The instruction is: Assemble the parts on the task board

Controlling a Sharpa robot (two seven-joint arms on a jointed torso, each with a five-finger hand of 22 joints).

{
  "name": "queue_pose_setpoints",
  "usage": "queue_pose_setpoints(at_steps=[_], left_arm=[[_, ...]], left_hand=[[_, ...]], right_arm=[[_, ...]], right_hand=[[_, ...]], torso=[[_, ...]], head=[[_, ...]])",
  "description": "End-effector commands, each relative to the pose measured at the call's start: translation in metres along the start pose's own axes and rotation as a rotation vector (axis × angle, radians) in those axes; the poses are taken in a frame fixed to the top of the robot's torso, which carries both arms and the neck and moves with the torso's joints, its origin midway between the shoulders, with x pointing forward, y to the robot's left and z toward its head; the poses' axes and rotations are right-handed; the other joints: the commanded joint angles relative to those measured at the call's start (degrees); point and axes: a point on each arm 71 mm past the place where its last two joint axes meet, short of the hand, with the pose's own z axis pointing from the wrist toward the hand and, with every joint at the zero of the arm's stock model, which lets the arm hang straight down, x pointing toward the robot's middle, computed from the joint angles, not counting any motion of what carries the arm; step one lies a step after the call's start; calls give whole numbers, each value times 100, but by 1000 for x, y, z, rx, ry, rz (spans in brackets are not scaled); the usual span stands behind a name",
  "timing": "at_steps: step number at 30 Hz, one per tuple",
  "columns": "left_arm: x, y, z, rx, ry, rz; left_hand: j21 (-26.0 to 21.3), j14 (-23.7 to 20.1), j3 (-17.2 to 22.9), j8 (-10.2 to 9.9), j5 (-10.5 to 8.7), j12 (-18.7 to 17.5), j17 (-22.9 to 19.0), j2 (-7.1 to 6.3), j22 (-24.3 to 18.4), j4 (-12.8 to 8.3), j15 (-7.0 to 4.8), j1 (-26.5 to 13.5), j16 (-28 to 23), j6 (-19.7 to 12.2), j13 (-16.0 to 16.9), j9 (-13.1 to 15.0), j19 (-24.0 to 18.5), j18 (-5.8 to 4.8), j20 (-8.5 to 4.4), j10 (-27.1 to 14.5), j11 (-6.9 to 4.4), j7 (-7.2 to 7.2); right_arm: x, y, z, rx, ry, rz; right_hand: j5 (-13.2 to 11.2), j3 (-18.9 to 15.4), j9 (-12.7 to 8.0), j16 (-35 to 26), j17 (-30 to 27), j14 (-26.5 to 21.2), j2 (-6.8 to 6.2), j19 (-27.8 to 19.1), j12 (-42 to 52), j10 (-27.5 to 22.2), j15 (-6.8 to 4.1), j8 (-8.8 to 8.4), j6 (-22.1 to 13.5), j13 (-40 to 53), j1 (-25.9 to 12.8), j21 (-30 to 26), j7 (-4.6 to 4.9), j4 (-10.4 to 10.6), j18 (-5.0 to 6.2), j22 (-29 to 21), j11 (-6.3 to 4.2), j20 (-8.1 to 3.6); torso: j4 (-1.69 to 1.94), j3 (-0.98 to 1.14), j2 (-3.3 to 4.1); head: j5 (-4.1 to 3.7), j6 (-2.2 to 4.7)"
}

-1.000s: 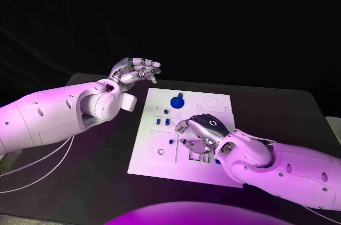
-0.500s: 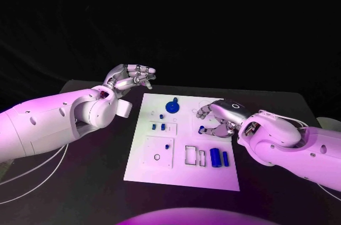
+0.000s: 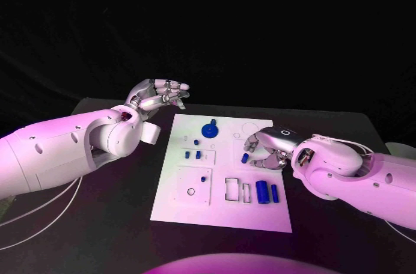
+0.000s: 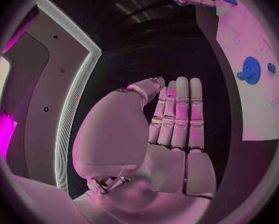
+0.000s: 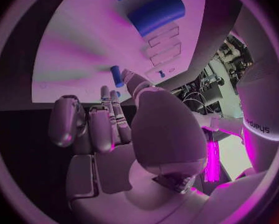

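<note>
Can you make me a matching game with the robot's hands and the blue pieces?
Things:
1. left hand
2. right hand
3. round blue part
4. two blue cylinders

Places or states:
A. lying side by side near the task board's near edge
B. raised beyond the board's far left corner, holding nothing
C. reaching for a small blue part on the board
D. at the board's far end

Pairs: 1-B, 2-C, 3-D, 4-A

A robotics lab or test cell: a black table (image 3: 113, 226) stands against a black backdrop, carrying just a white task board (image 3: 222, 211) with cut-out slots and small blue parts (image 3: 262, 191). Cables (image 3: 39, 205) trail over the table's edge. The right wrist view catches racks of equipment and wiring (image 5: 229, 52) in a lit room behind, and coloured light washes the scene
</note>
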Motion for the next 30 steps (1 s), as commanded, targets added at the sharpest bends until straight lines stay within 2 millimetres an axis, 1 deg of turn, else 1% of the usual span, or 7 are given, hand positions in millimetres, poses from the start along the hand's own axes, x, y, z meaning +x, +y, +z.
queue_pose_setpoints(at_steps=[1, 6, 7, 13, 21, 28, 30], left_arm=[[3, -2, 0, 13, 20, -6], [3, -2, 0, 13, 20, -6], [3, -2, 0, 13, 20, -6], [2, -1, 0, 9, 22, -7], [2, -1, 0, 2, 27, -9], [2, -1, 0, -1, 30, -9], [2, -1, 0, -1, 30, -10]], left_hand=[[28, 37, -5, 7, 24, 24, -7, 20, 5, -23, 2, -14, -26, 3, 5, -9, -33, 7, -16, -31, 9, 49], [28, 37, -5, 7, 24, 24, -7, 20, 5, -23, 2, -14, -26, 3, 5, -9, -33, 7, -16, -31, 9, 49], [28, 37, -5, 7, 24, 24, -7, 20, 5, -23, 2, -14, -26, 3, 5, -9, -33, 7, -16, -31, 9, 49], [33, 43, -2, 11, 23, 30, -8, 37, 14, -27, 3, -16, -32, 9, 7, -13, -43, 7, -13, -29, 7, 41], [33, 44, -8, 8, 20, 29, -8, 35, 16, -21, 5, -32, -35, 4, 7, -16, -48, 6, -10, -36, 9, 44], [33, 44, -11, 7, 20, 28, -8, 37, 17, -15, 7, -43, -37, 1, 7, -18, -51, 5, -8, -39, 11, 45], [33, 44, -11, 7, 20, 28, -8, 37, 17, -15, 7, -43, -37, 1, 7, -18, -51, 5, -8, -39, 11, 45]], right_arm=[[5, 2, 2, -4, 30, -4], [7, 6, 6, -18, 18, 11], [7, 6, 6, -19, 16, 14], [8, 6, 9, -19, 5, 22], [10, 5, 13, -13, -9, 26], [9, 5, 14, -14, -28, 31], [9, 5, 14, -14, -36, 33]], right_hand=[[-87, 145, -21, -34, -16, 120, 10, 71, 57, 91, -15, 21, 86, -24, 69, 68, 3, 21, 34, 525, -8, -12], [-197, 421, -63, -21, -6, 136, 18, 127, 76, 223, -35, 6, 178, -83, 77, 167, -5, 81, 12, 582, -22, -29], [-268, 525, -76, -16, -2, 140, 25, 140, 73, 266, -39, -1, 202, -106, 72, 189, -7, 105, 7, 595, -26, -33], [-303, 729, -100, -8, 0, 145, -23, 158, 67, 366, -44, -13, 249, -152, 27, 219, -11, 158, 1, 618, -39, -43], [-318, 910, -117, -6, -7, 146, -53, 169, 71, 475, -54, -26, 270, -181, -20, 237, -16, 207, -3, 635, -54, -53], [-380, 1182, -88, 26, 34, 161, -5, 220, 134, 734, -94, 54, 448, -173, -12, 359, -42, 216, -27, 705, -100, -82], [-589, 1378, -40, 43, 50, 172, 98, 272, 202, 938, -137, 156, 631, -137, 81, 485, -72, 152, -52, 769, -148, -113]], torso=[[-7, 0, 5], [5, 9, 7], [8, 9, 8], [-5, 4, 5], [-4, 7, 3], [-9, 7, 1], [-9, 5, 0]], head=[[4, -8], [3, -7], [2, -12], [10, -26], [14, -37], [14, -42], [14, -42]])
